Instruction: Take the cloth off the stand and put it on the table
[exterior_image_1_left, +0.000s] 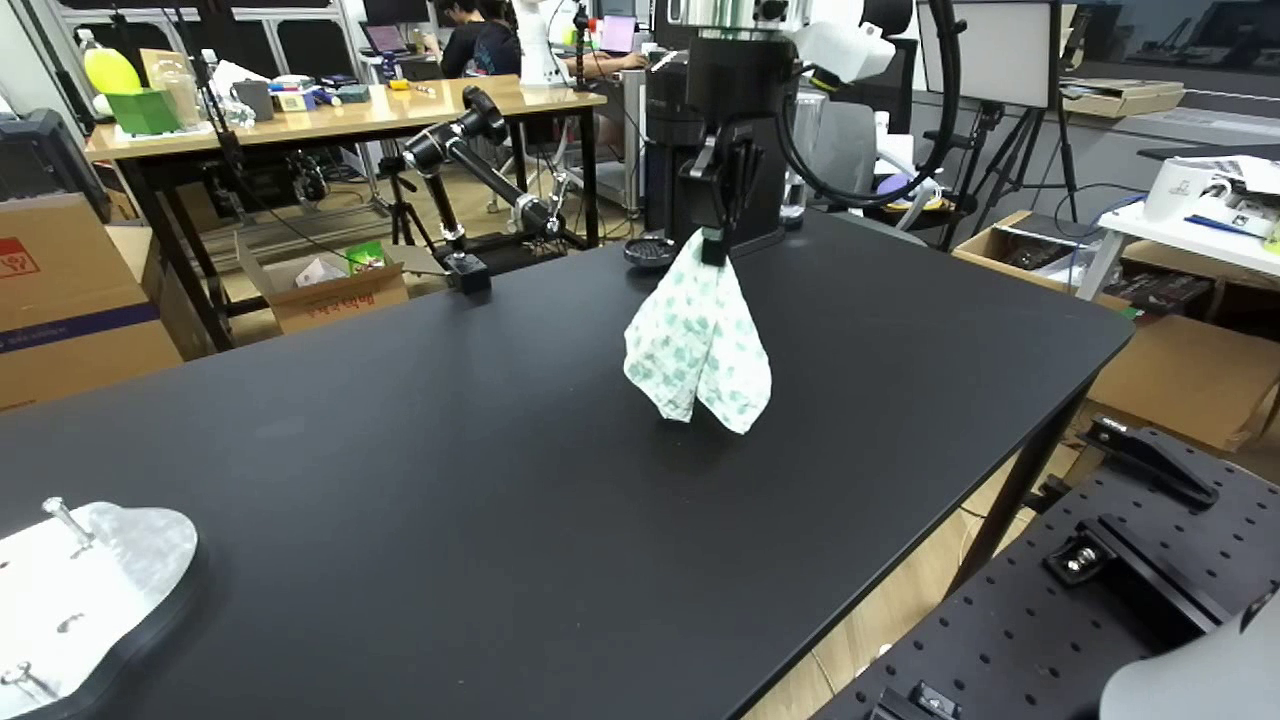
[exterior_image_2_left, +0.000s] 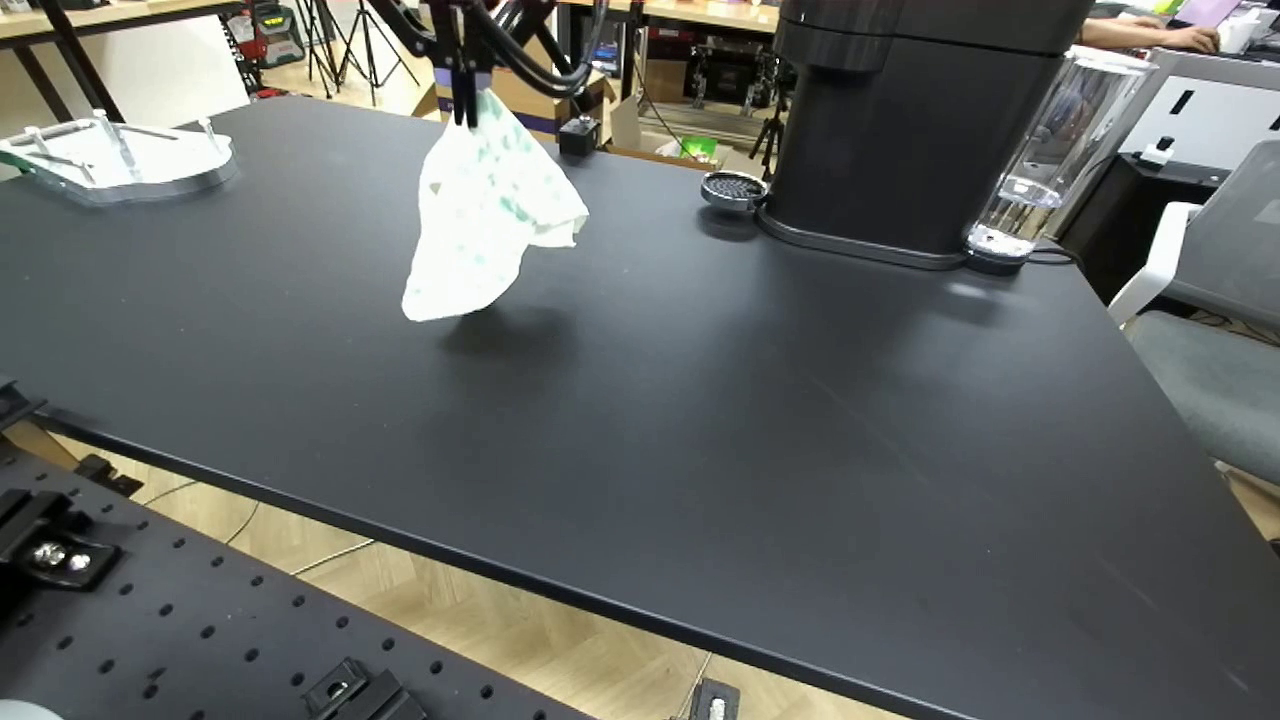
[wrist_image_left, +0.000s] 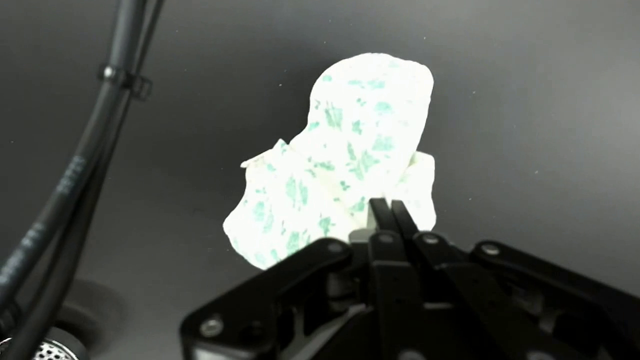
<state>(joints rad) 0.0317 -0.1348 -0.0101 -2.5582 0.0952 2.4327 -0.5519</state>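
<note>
The cloth (exterior_image_1_left: 690, 335) is white with green leaf prints. It hangs in loose folds from my gripper (exterior_image_1_left: 715, 245), with its lower corners a little above the black table (exterior_image_1_left: 400, 480). It shows in both exterior views, and here too it hangs from the fingers (exterior_image_2_left: 490, 205). In the wrist view the cloth (wrist_image_left: 370, 115) spreads out below the fingertips (wrist_image_left: 388, 202), which are nearly together with a bit of cloth between them. A black jointed stand (exterior_image_1_left: 455, 150) is at the table's far edge with no cloth on it; I cannot tell whether it is the task's stand.
A black coffee-machine-like appliance (exterior_image_2_left: 890, 140) with a round metal drip tray (exterior_image_2_left: 733, 190) and a clear water tank (exterior_image_2_left: 1040, 150) stands on the table. A white plate with bolts (exterior_image_1_left: 100, 580) lies at another end. A perforated black board (exterior_image_2_left: 200, 620) adjoins the table's edge.
</note>
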